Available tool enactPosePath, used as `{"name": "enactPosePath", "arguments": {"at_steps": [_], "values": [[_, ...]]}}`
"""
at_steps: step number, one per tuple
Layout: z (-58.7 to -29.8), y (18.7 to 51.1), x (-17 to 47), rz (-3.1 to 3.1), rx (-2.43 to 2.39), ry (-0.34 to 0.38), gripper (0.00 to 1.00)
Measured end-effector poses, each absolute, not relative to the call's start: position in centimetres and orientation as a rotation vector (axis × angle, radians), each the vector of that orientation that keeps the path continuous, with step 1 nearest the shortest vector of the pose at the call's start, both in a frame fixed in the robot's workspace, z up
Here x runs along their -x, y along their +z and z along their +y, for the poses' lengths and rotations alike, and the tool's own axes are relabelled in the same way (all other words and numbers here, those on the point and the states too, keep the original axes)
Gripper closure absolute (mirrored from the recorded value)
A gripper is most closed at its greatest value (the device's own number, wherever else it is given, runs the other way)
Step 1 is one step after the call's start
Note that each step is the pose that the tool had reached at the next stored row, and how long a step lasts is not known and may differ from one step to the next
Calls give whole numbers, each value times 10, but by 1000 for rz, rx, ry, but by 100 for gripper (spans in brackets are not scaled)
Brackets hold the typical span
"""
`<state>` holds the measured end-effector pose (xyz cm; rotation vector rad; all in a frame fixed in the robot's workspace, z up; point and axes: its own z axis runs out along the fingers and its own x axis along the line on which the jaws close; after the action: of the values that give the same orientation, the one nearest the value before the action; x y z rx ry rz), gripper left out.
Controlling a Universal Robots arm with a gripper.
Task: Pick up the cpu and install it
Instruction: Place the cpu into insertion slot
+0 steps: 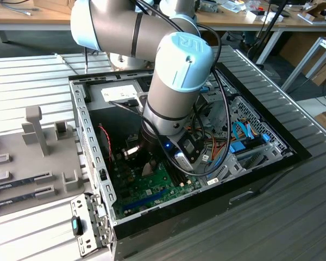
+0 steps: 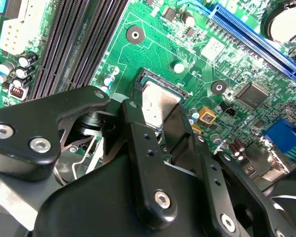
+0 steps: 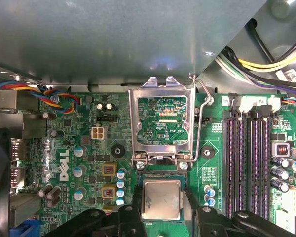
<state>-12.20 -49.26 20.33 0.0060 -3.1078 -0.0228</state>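
First wrist view: pincer (image 3: 162,208) grips the cpu (image 3: 161,197) flat, metal top up, squared to the socket (image 3: 160,174).

Bright room light floods the ribbed table (image 1: 27,79); the case (image 1: 90,137) interior sits shadowed (glare whitens the cpu (image 2: 158,104) lid).

Ribbed silver-grey metal tabletop (image 1: 293,206) in the foreground. Behind it, a long pale wooden desk (image 1: 22,22) above dark grey floor (image 1: 43,41); at the exterior view's right, a white metal frame (image 1: 307,57), possibly a table.
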Motion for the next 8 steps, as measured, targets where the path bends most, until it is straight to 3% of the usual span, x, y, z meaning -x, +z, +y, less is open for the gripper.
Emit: {"name": "enactPosePath", "arguments": {"at_steps": [8], "values": [[-493, 204, 122, -3108, -6, -28, 58]]}}
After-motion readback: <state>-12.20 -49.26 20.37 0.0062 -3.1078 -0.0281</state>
